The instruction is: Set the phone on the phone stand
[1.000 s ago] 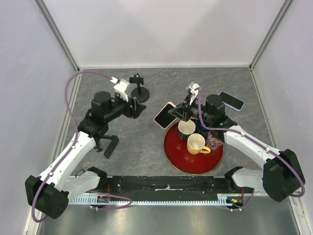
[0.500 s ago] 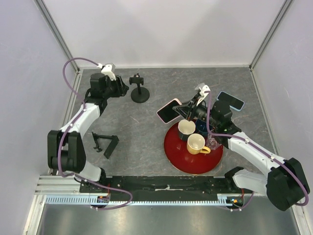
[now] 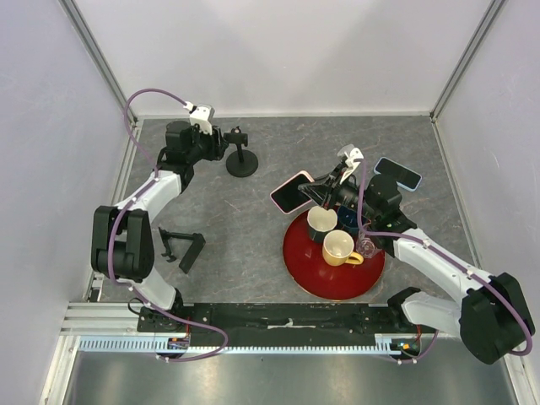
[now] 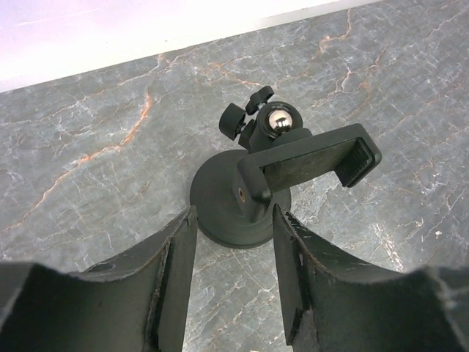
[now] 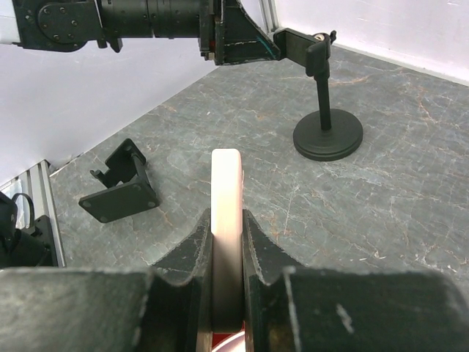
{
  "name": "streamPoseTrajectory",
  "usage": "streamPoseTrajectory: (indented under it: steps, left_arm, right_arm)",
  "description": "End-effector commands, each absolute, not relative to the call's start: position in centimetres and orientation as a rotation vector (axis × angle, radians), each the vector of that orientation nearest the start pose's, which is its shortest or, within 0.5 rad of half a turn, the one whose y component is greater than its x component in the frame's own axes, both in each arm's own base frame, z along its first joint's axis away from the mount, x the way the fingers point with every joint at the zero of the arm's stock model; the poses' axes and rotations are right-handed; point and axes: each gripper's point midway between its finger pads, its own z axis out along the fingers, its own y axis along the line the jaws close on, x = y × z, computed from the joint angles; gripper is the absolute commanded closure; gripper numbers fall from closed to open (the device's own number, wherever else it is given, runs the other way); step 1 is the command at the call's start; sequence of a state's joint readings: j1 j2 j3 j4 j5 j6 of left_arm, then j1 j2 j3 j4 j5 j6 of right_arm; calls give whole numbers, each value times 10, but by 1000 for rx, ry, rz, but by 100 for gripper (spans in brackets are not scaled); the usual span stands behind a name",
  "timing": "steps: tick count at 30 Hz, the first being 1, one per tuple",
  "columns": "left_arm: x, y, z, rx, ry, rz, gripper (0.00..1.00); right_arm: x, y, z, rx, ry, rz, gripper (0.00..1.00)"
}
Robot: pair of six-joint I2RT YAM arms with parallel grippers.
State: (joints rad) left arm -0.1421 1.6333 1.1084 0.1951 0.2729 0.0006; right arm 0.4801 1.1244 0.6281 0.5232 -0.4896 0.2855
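Folded bracket (image 3: 183, 247): black, lying flat toward the counter's (image 3: 253, 245) left edge, close beside the left arm.
Left tool (image 3: 221, 145): near the far-left corner, fingers apart, aimed at the phone stand; the wrist view shows the stand's round base just beyond the open fingertips. They do not touch the base.
Phone stand (image 3: 240, 153): black, upright on its round base near the far edge, its clamp bar tilted atop a ball joint.
Phone (image 3: 293, 191): pink, at mid-counter, between the phone stand and the red plate, well apart from the stand.
Right tool (image 3: 314, 192): fingers clamped on the phone, gripping it edge-on.
Red plate (image 3: 333, 283): toward the near edge, carrying a yellow mug (image 3: 339, 248) and a cream cup (image 3: 321, 220).
Blue phone (image 3: 398, 173): flat toward the right edge.
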Motion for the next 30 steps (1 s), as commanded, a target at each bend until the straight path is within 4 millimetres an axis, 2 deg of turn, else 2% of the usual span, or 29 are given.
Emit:
streamPoseTrajectory:
  steps: [1,3,6,14,18,20,22,24,27,28,30]
  left_arm:
    - [500,-128,220,422,1724,-342,50]
    - [500,-130,218,430,1724,-351,53]
    - [501,-132,215,431,1721,-357,61]
    - [504,-136,214,453,1716,-365,56]
    - [503,-134,217,460,1709,-348,86]
    - [500,-134,219,467,1704,-348,90]
    - [493,-138,224,480,1693,-358,98]
    - [482,-143,229,493,1699,-377,98]
    - [464,-152,231,518,1725,-386,98]
    - [453,-153,233,527,1748,-393,98]
    - [438,-158,231,518,1795,-429,98]
  right_arm:
    - [285,257,297,-575,1362,991,100]
    - [284,258,296,-581,1361,998,100]
    - [284,259,295,-586,1362,1002,100]
    - [283,262,294,-600,1361,1020,100]
    - [284,261,294,-600,1361,1015,100]
    - [286,261,293,-594,1369,1008,100]
    - [290,259,295,-576,1377,986,100]
    - [293,258,291,-572,1404,975,100]
    - [294,260,295,-565,1395,978,100]
    - [294,263,298,-568,1386,982,100]
    - [303,268,290,-555,1437,948,100]
